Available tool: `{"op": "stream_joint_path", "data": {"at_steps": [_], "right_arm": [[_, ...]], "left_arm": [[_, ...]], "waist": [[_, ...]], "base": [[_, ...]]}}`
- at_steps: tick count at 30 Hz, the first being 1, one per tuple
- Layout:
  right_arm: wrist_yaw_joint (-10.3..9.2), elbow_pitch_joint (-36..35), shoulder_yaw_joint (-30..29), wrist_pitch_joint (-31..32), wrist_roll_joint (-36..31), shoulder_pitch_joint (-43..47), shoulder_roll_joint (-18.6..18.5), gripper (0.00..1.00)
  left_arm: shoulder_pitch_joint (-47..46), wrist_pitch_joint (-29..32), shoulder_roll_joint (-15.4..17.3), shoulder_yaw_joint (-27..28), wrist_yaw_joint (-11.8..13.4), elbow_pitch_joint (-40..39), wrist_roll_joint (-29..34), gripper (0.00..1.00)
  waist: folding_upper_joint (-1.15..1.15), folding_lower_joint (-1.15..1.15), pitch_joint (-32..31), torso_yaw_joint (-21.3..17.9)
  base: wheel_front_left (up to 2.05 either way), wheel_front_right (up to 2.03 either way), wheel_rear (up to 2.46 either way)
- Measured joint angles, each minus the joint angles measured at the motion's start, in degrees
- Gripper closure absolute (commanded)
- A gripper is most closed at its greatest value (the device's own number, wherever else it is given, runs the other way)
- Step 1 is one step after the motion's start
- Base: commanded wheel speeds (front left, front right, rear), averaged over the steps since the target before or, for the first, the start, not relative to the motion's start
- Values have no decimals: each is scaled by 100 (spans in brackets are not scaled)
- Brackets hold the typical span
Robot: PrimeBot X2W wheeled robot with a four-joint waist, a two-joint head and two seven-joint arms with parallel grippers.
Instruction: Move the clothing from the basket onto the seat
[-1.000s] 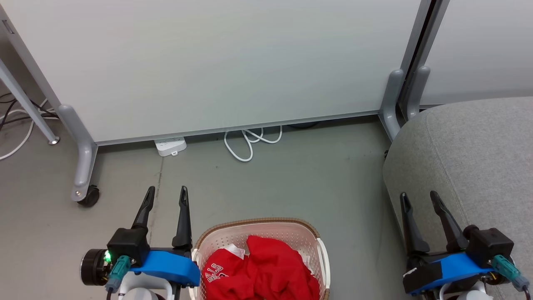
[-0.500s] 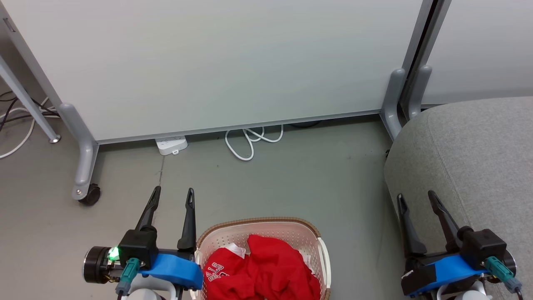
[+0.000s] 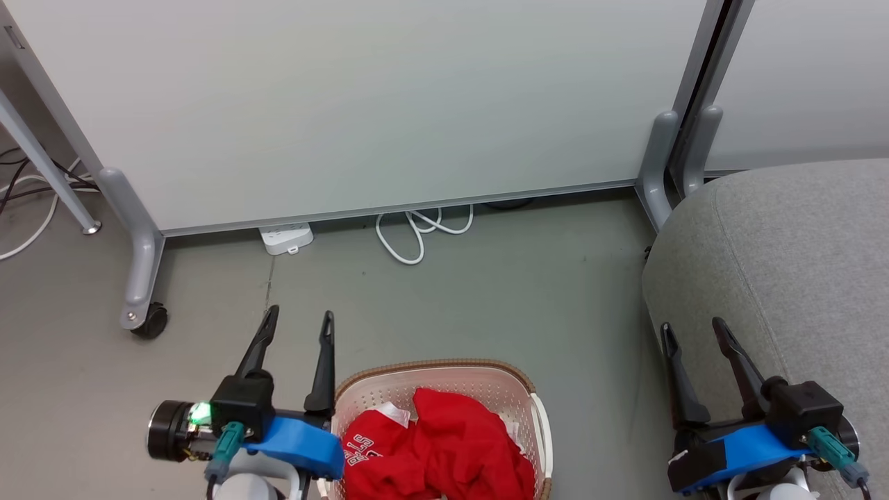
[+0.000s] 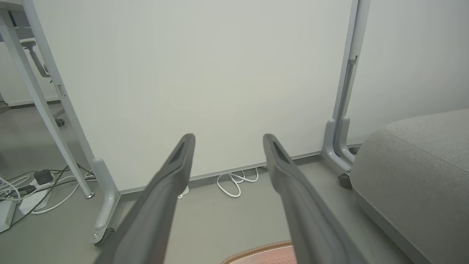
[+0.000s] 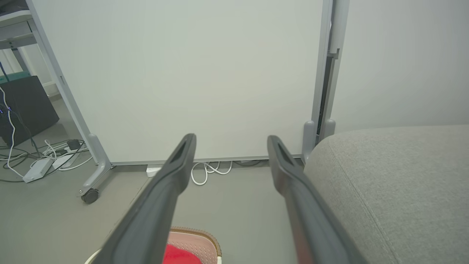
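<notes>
Head view.
- Left gripper [image 3: 300, 312]: lower left, fingers apart, nothing between them; hung over the floor [image 3: 486, 298] just left of the basket.
- Right gripper [image 3: 691, 323]: lower right, fingers apart, empty; sat over the seat's near left edge.
- Basket [image 3: 434, 364]: bottom centre, on the floor, between the two grippers.
- Clothing [image 3: 451, 444]: red, crumpled, all inside the basket; white lettering and a white tag showed on its left part.
- Seat [image 3: 785, 264]: grey, at right, bare; a strip of floor lay between it and the basket.
- Panel [image 3: 361, 104]: white, on a castered leg, behind everything.
- Cable [image 3: 417, 239] and power strip [image 3: 285, 239]: white, at the panel's lower edge.

Left wrist view.
- Fingers spread wide, gap empty.
- Basket rim at the bottom edge, between the fingers.
- Seat at right; panel and cable ahead.

Right wrist view.
- Fingers spread wide, gap empty.
- Basket with the red clothing at the bottom edge, beside the left-hand finger.
- Seat at right, behind the right-hand finger.
</notes>
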Motion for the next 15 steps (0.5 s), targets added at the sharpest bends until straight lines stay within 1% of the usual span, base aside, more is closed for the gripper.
{"op": "stream_joint_path", "data": {"at_steps": [5,8,11,15], "right_arm": [[0,-43,56,-1,-1,-146,-1,0],[0,-71,102,-3,-2,-250,-2,0],[0,-100,156,-4,-3,-372,-3,0],[1,-149,203,-4,-2,-595,-4,0]], "left_arm": [[-367,-7,44,-302,-209,426,194,0],[-686,-8,116,-533,-289,779,261,0],[-1000,-8,202,-800,-346,1249,282,0],[-1511,-8,346,-1193,-355,1893,281,0]], "waist": [[0,0,158,-30],[0,0,319,-79],[0,0,526,-156],[0,0,871,-282]], "base": [[0,0,0],[0,0,0],[0,0,0],[0,0,0]]}}
